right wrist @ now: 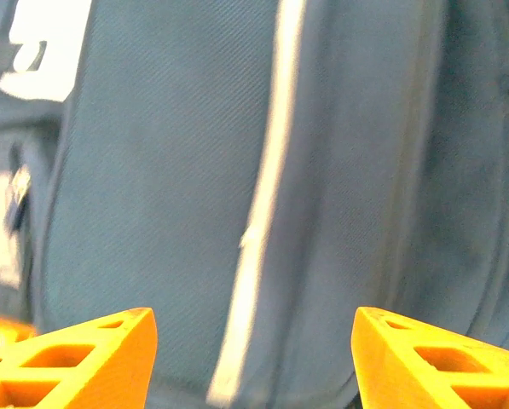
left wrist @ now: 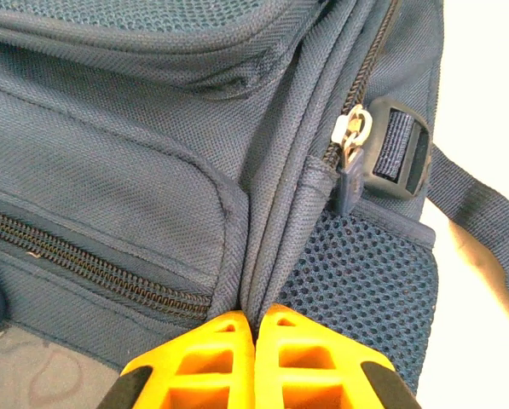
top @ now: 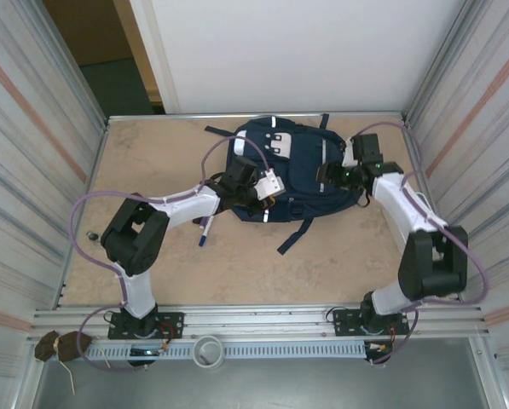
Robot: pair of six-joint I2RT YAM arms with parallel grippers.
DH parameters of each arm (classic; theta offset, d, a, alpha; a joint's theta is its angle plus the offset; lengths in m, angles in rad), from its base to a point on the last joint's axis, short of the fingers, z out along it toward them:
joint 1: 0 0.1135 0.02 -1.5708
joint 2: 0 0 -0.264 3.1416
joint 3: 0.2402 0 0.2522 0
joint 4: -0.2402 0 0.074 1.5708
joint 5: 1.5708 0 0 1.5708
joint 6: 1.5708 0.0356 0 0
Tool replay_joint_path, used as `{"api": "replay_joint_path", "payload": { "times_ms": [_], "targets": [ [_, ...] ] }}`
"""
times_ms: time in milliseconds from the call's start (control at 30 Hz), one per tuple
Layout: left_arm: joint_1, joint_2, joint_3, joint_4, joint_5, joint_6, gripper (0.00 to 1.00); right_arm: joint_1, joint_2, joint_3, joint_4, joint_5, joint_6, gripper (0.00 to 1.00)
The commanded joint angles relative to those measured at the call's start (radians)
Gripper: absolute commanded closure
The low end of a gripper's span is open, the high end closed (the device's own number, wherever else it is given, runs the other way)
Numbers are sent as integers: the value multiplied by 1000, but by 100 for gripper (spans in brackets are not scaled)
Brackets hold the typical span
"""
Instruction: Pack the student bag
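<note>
The student bag [top: 297,166], navy blue with thin light stripes, lies flat at the back middle of the table. My left gripper [top: 252,189] sits at its left side. In the left wrist view that gripper [left wrist: 256,313] is shut, pinching a raised seam of the student bag [left wrist: 135,170] between a zipped pocket and a mesh side pocket [left wrist: 365,273]. A silver zipper pull [left wrist: 351,136] hangs just above. My right gripper [top: 329,176] is at the bag's right side. Its fingers stand wide apart, open [right wrist: 254,315], close over the bag's fabric [right wrist: 152,170] and a light stripe [right wrist: 267,196].
A blue-and-white pen [top: 205,230] lies on the table just left of the bag, under my left forearm. A small dark object [top: 92,234] sits near the left wall. A dark strap trails toward the front. Metal walls close in both sides.
</note>
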Motion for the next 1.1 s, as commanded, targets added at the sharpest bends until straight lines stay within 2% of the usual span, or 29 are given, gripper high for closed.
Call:
{"api": "replay_joint_path", "payload": {
  "times_ms": [0, 200, 333, 433, 700, 833, 933, 1067],
  "targets": [
    [2, -66, 7, -18, 98, -64, 100, 107, -135, -121, 81, 64, -67, 41],
    [35, -64, 23, -24, 218, -79, 100, 319, -265, -325, 304, 210, -72, 47],
    [55, -53, 41, -35, 265, -89, 100, 447, -204, -387, 458, 359, -62, 48],
    [61, -49, 41, -25, 283, -88, 100, 507, -125, -396, 561, 484, -75, 52],
    [61, -31, 67, -44, 289, -78, 100, 534, 25, -373, 667, 631, -85, 57],
    [61, -34, 64, -46, 288, -71, 100, 537, 51, -384, 704, 659, -76, 59],
    [62, -33, 62, -51, 277, -61, 100, 539, 56, -379, 707, 659, -75, 68],
    [64, -31, 58, -57, 267, -51, 100, 540, 17, -377, 683, 650, -86, 85]
  ]
}}
